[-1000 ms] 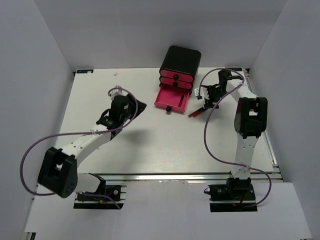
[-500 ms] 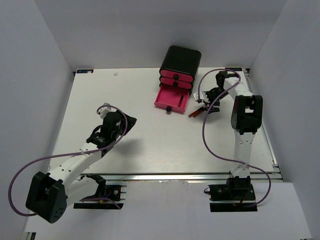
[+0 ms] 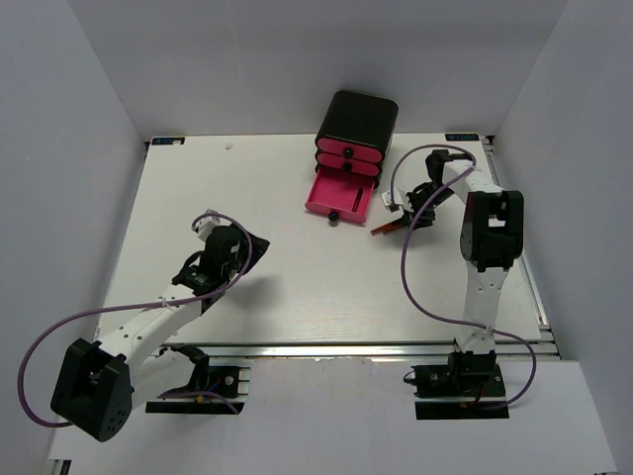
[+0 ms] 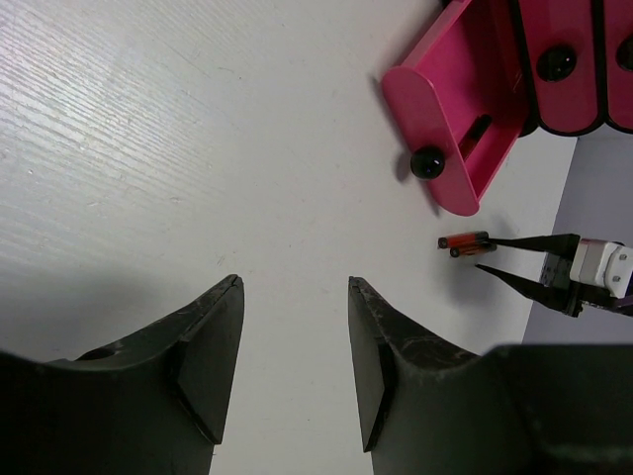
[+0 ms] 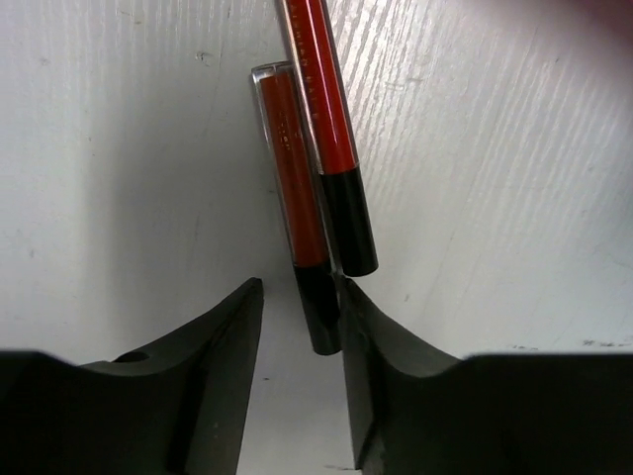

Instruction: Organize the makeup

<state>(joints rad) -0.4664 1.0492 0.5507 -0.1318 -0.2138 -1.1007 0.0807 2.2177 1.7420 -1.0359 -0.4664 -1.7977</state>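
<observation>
Working over the white surface (image 3: 297, 287), you are leaving the bottom drawer (image 3: 341, 193) of the box (image 3: 358, 119) pulled out, probably to take the makeup. Your left pincer (image 4: 294, 341) is hanging apart and empty, out of the way. Your right pincer (image 5: 300, 297) is straddling, jaws apart, the black end of one red stick (image 5: 285, 168), which is lying against its twin (image 5: 318, 89) beside the drawer. Nothing is clamped yet.

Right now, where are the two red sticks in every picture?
Top external: red sticks right of the open pink drawer, at the right gripper.
Left wrist: tiny, right of middle, at that gripper.
Right wrist: middle, side by side, one's black end between the jaws.
Shared landmark: the right gripper.
</observation>
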